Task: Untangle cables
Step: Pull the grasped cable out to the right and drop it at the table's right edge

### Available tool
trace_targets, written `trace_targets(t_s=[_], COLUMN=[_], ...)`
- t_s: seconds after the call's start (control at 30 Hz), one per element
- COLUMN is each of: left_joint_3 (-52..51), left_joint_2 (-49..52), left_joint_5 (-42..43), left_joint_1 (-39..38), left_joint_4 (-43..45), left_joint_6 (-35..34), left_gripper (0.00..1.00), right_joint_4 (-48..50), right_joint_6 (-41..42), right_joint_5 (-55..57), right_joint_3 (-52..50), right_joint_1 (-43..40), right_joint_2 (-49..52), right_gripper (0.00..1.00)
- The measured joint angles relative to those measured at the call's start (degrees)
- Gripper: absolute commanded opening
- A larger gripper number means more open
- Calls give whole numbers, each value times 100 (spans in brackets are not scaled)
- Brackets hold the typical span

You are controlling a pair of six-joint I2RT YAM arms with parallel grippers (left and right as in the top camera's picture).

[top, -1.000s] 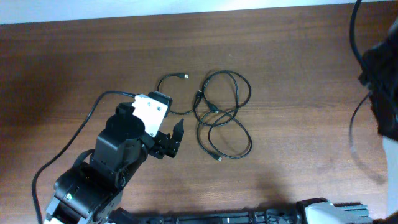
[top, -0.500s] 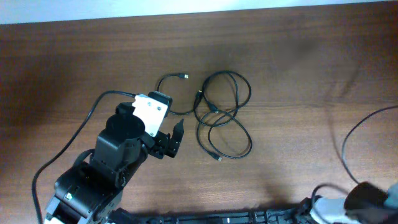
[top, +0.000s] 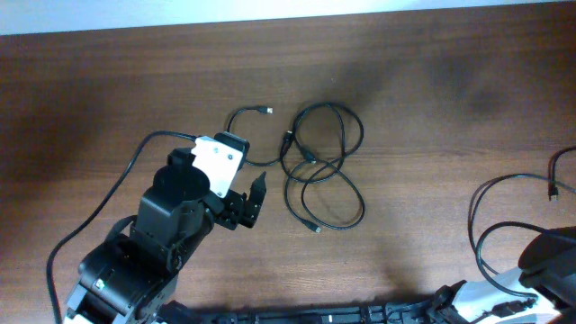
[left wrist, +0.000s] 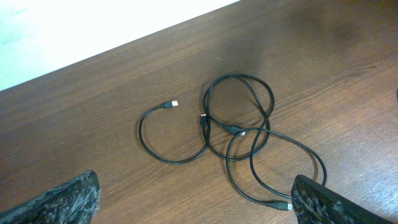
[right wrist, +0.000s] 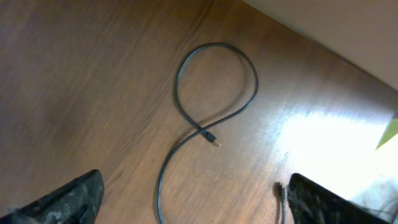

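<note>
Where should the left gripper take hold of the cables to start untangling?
Probably on the lone arc left of the tangle, just behind its free plug. Bring the left gripper straight down: that stretch lies flat, with nothing crossing it.

Right end effector (right wrist: 193, 196): fingers (right wrist: 65, 199) stand at 8 and 4 o'clock, set wide apart, gripping nothing. One thin black cable (right wrist: 200, 129) lies on the brown tabletop (right wrist: 74, 81). It loops toward 12 o'clock and crosses itself near centre. Its plug (right wrist: 214, 142) lies just past the crossing. The tail runs out at 7 o'clock, between the fingers. Glare at 3 o'clock.
</note>
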Motion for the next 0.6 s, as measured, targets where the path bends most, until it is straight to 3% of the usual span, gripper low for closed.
trace_targets(t_s=[0.3,0.43,0.6], left_joint_3=[0,0,2], left_joint_2=[0,0,4], left_joint_5=[0,0,-2], left_joint_1=[0,0,0], left_joint_4=[0,0,2], left_joint_6=[2,2,2], left_gripper=[99,99,99], right_joint_4=[-90,76,951], right_joint_6=[-785,-1023,-1106], right_joint_5=[-1982,-2385,-2680], right_joint_3=[-214,-761,-1937], right_joint_1=[160,776,1982], right_joint_2=[0,0,35], right_gripper=[96,97,98])
